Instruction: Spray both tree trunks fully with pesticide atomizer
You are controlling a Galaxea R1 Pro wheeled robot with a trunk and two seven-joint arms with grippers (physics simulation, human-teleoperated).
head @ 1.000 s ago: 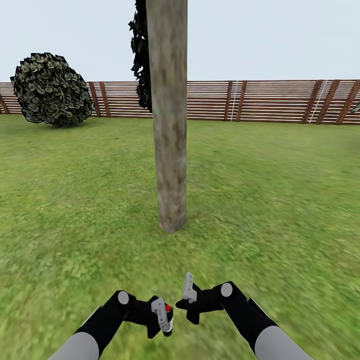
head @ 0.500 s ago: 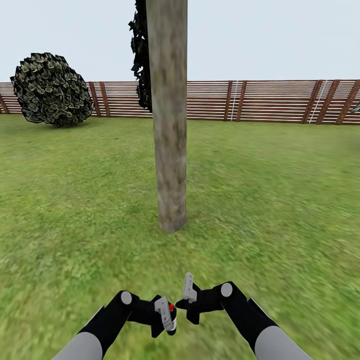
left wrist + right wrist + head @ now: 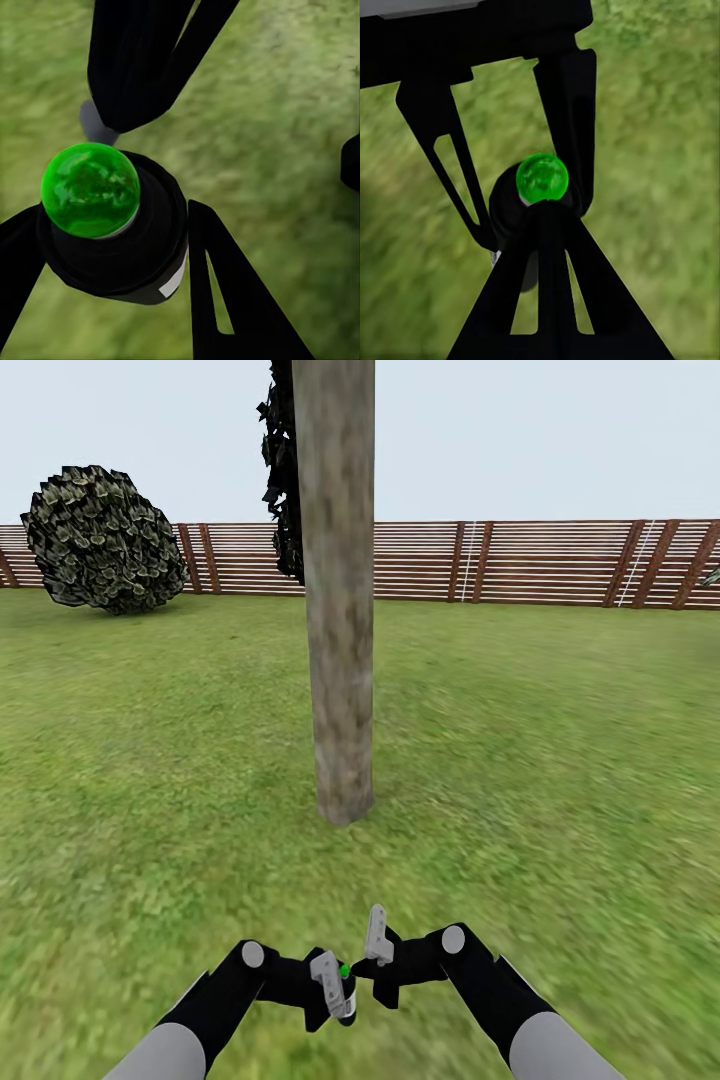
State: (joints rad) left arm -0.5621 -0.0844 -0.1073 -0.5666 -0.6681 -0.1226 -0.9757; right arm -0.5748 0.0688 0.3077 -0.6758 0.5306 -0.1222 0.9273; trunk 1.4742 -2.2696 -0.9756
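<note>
The pesticide atomizer (image 3: 347, 992) is a small black can with a round top button (image 3: 90, 189) that glows green. My left gripper (image 3: 336, 984) is shut on the can low in the head view, its fingers (image 3: 229, 300) clamped on both sides. My right gripper (image 3: 376, 940) is shut, and its joined fingertips (image 3: 547, 217) rest against the green button (image 3: 542, 178). One tree trunk (image 3: 340, 610), pale grey-tan and mottled, rises from the grass straight ahead of both grippers. No spray cloud shows.
Green lawn (image 3: 560, 760) spreads all around the trunk. A reddish-brown slat fence (image 3: 520, 560) closes the far side. A round dark bush (image 3: 100, 540) stands at the back left, and a dark cone-shaped tree (image 3: 283, 480) stands behind the trunk.
The atomizer's button has turned from red to green. My left gripper has carried the can slightly right, up against the right gripper's fingertips. The right arm has stayed put.
</note>
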